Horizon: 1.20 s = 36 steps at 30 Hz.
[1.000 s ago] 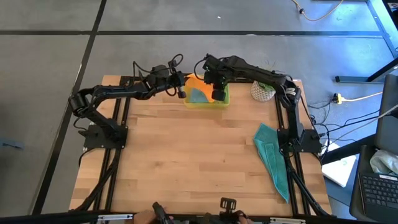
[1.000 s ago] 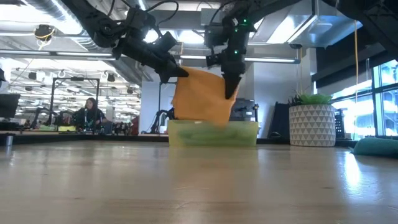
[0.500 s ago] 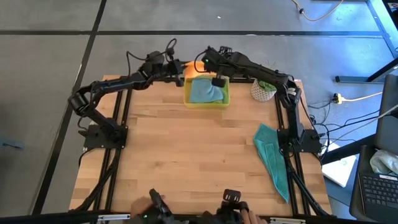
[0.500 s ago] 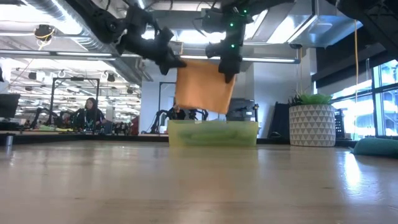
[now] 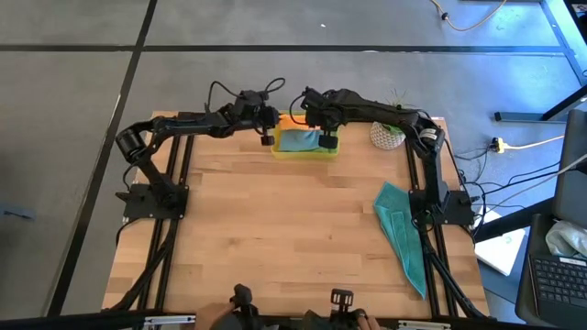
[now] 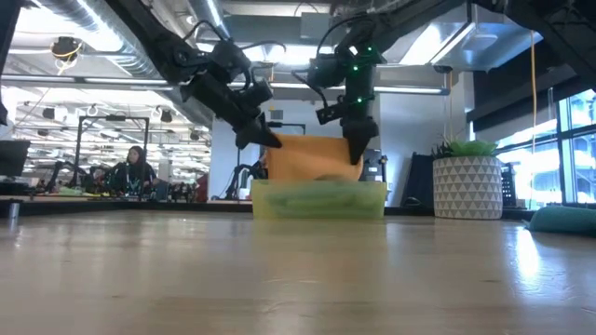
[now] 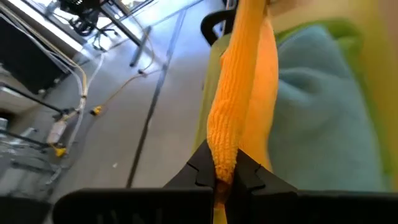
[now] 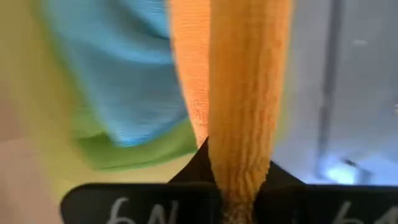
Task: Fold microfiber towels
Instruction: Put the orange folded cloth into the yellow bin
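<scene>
- Left arm (image 5: 174,124) reaches from the table's left edge toward the far middle, above the tray's left end.
- Left gripper (image 6: 267,140) pinched tight on one top corner of the orange towel (image 6: 312,158); its wrist view shows the cloth edge (image 7: 233,118) nipped between the two dark fingers (image 7: 202,168).
- Orange towel hangs as a sheet between the two grippers, behind the tray's near wall in the low view, its lower part dipping below the tray rim line. From above only a thin orange strip (image 5: 292,121) shows along the tray's far edge.
- Tray (image 6: 318,200), yellow and translucent, sits at the far middle of the table (image 5: 275,238). Inside: a teal towel (image 5: 298,140) on top, a green towel (image 8: 149,152) under it.
- Right gripper (image 6: 357,149) clamped on the orange towel's other top corner, above the tray's right end; cloth edge (image 8: 245,124) runs straight into its closed fingers.
- Right arm (image 5: 394,117) comes in from the table's right edge.
- White patterned pot (image 6: 463,186) with a plant, just right of the tray, apart from it.
- Another teal towel (image 5: 402,229), folded long and narrow, lies by the table's right edge, well apart from the tray.
- Person (image 6: 135,167) seated far back in the room, at left in the low view.
</scene>
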### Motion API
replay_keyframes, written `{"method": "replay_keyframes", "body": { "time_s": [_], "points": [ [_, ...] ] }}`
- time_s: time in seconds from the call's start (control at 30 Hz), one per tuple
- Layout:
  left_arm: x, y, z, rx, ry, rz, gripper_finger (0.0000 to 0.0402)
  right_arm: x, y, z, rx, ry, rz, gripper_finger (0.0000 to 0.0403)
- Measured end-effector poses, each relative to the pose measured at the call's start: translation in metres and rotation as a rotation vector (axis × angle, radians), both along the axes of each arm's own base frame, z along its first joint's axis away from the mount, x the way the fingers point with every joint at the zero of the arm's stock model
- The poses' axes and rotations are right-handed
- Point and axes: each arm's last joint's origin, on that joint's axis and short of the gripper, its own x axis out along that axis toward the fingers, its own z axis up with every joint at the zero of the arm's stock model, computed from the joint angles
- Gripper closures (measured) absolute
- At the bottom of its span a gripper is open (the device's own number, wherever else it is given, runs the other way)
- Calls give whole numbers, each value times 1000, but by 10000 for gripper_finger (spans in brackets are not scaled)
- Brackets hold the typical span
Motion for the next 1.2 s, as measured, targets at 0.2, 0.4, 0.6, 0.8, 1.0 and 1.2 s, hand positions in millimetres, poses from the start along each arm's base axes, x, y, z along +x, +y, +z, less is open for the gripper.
{"method": "replay_keyframes", "body": {
  "time_s": [0.2, 0.4, 0.6, 0.8, 1.0, 1.2],
  "points": [
    [-7, -10, -10, -229, 49, -41, 393, -1, 12, -11, 327, -124, 27, 361],
    [-7, -23, -20, -298, 155, -85, 366, -2, 14, -18, 372, -128, 18, 284],
    [-2, -30, -20, -318, 157, -96, 327, -1, 13, -20, 363, -141, 2, 241],
    [3, -41, -22, -339, 176, -134, 316, -10, 15, -20, 306, -22, -58, 245],
    [12, -57, -21, -316, 192, -180, 307, -21, 11, -12, 109, 151, -167, 269],
    [5, -55, -5, -160, 225, -39, 296, -12, 8, 7, 78, 49, -193, 297]
  ]
}}
